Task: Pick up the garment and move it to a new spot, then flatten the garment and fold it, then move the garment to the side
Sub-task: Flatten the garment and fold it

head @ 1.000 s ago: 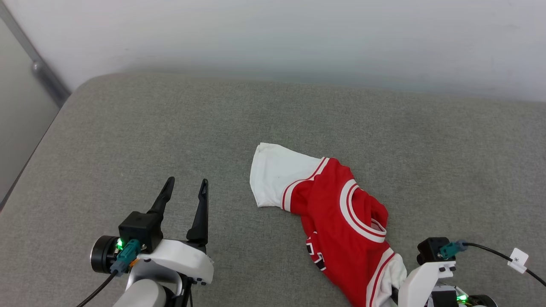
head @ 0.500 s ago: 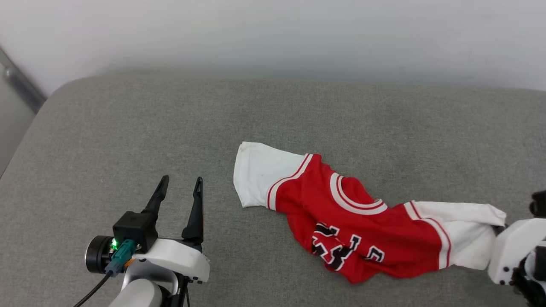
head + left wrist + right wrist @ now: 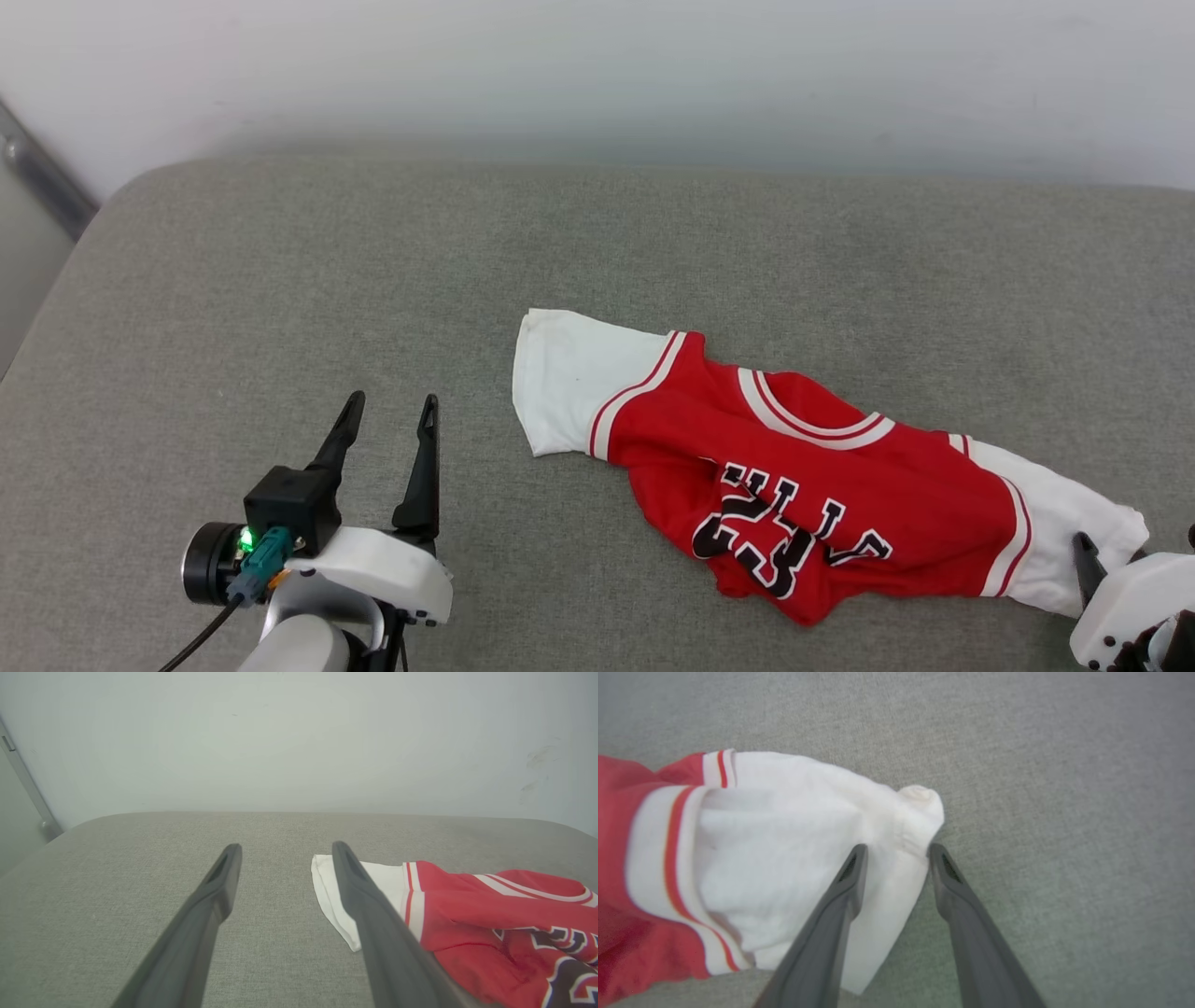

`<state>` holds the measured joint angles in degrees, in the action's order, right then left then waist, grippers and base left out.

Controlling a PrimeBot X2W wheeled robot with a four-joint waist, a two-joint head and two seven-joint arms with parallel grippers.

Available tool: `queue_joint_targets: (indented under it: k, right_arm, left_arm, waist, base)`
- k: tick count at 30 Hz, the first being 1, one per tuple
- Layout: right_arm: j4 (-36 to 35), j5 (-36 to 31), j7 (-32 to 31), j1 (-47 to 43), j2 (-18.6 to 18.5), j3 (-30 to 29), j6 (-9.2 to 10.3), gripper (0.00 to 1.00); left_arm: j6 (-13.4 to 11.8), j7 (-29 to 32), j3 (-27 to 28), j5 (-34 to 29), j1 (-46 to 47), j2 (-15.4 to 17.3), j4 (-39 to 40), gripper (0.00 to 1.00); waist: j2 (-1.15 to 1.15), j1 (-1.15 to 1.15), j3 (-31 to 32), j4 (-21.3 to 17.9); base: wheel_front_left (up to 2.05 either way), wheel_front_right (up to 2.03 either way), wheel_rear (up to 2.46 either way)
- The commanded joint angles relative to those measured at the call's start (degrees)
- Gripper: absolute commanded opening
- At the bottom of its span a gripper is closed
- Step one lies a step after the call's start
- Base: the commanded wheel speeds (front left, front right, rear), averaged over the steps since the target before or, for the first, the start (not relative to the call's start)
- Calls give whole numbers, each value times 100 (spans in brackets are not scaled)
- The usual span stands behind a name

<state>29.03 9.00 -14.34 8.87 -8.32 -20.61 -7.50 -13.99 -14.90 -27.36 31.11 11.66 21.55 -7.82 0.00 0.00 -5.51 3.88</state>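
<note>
The right pincer [image 3: 896,854] stands partly open, its two dark fingers [image 3: 822,933] apart with a clear gap between the tips. The bunched end of a white sleeve [image 3: 784,835] lies in that gap. One finger crosses over the cloth and the other sits at its edge, and neither presses the cloth. The pincer grips nothing.

That sleeve belongs to the garment [image 3: 840,485], a red jersey spread loosely and still wrinkled across the grey cushion [image 3: 280,280], right of the middle and toward the near edge in the head view. Its red-and-white striped collar [image 3: 812,420] faces the far side, and black lettering [image 3: 775,532] outlined in white shows on the rumpled chest. The other white sleeve [image 3: 569,373] reaches toward the robot's left, lying flat with red-and-white trim where it meets the red body.

The left pincer [image 3: 392,406] hovers over bare cushion just beside that flat sleeve, wide open and empty, fingers pointing toward the far edge. In its own wrist view the sleeve's hem sits behind the right-hand finger.

Beyond the cushion's rounded far edge rises a pale wall [image 3: 597,65]
</note>
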Motion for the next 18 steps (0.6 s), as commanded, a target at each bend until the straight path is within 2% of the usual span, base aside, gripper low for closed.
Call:
queue_joint_targets:
  k: [1, 5, 11, 18]
  right_arm:
    - [-5, 20, 193, 85, 14, 26, 2, 100]
    - [-137, 96, 990, 9, 45, 169, 2, 100]
    - [-676, 103, 1831, -245, 116, 494, 2, 100]
    - [-1611, -114, 2200, -670, 318, 1060, 3, 100]
  left_arm:
    - [-22, -25, 17, 20, -96, 41, -20, 100]
    - [-70, 42, 29, 54, -228, 102, -17, 100]
    - [-170, 149, 22, 90, -419, 185, 60, 100]
    - [-253, 249, 14, 137, -557, 233, 132, 100]
  waist:
    - [0, 0, 82, -52]
    - [0, 0, 296, -148]
    - [0, 0, 563, -240]
    - [0, 0, 717, -333]
  base:
    - [0, 0, 0]
    - [0, 0, 0]
    - [0, 0, 0]
    - [0, 0, 0]
